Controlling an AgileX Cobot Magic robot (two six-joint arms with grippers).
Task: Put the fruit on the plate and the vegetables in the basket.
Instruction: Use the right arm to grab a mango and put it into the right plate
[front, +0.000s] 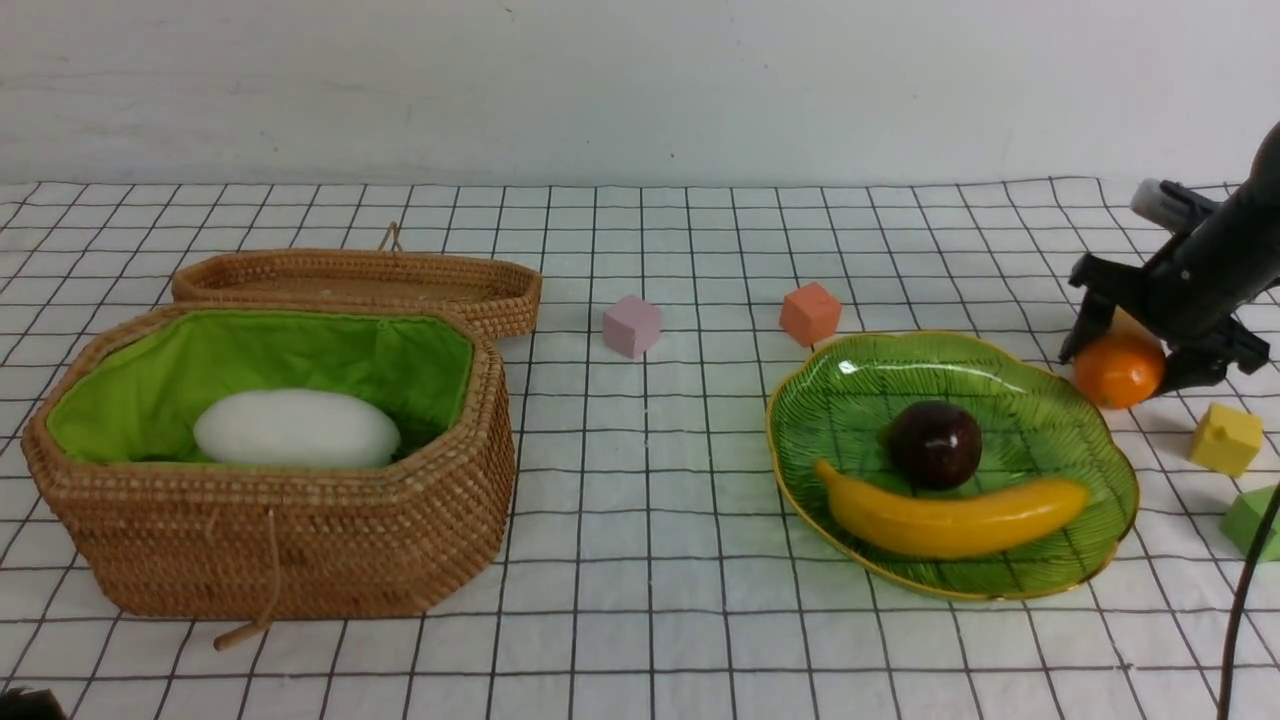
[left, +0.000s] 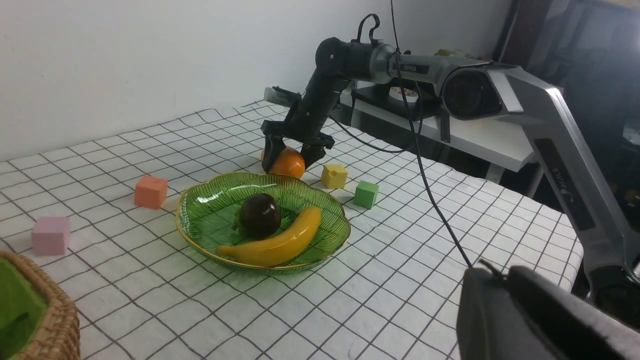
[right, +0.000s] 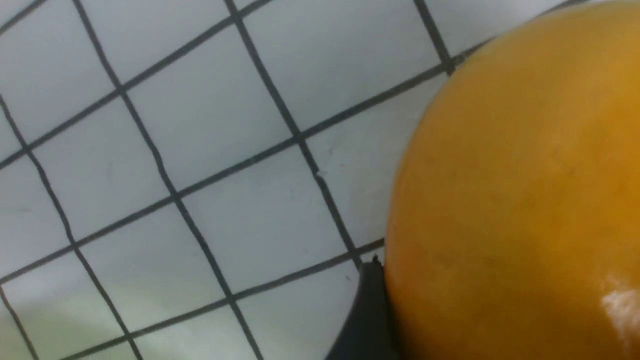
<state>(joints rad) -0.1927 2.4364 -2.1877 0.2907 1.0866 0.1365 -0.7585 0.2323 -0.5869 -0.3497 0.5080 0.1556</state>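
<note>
Orange mango (front: 1118, 370) between the right gripper's (front: 1130, 362) jaws, last fruit still off the plate (front: 1100, 440).

Seen from the front, the mango sits on the checked cloth (front: 650, 480) just beyond the plate's rim at about two o'clock, with the jaws standing wide, one on each side of it; whether they already press it cannot be told. The step in hand looks like the mango's pick-up: the next move calls for closing firmly on its glossy, rounded sides, lifting, then carrying it toward eight o'clock over the rim. Its long axis cannot be made out under the gripper. Banana (front: 950, 515) lies across the plate, three to nine o'clock, the mangosteen (front: 935, 445) just behind it. The radish (front: 297, 428) lies in the basket (front: 300, 540). The left gripper (left: 520, 310) is shut, empty.
</note>
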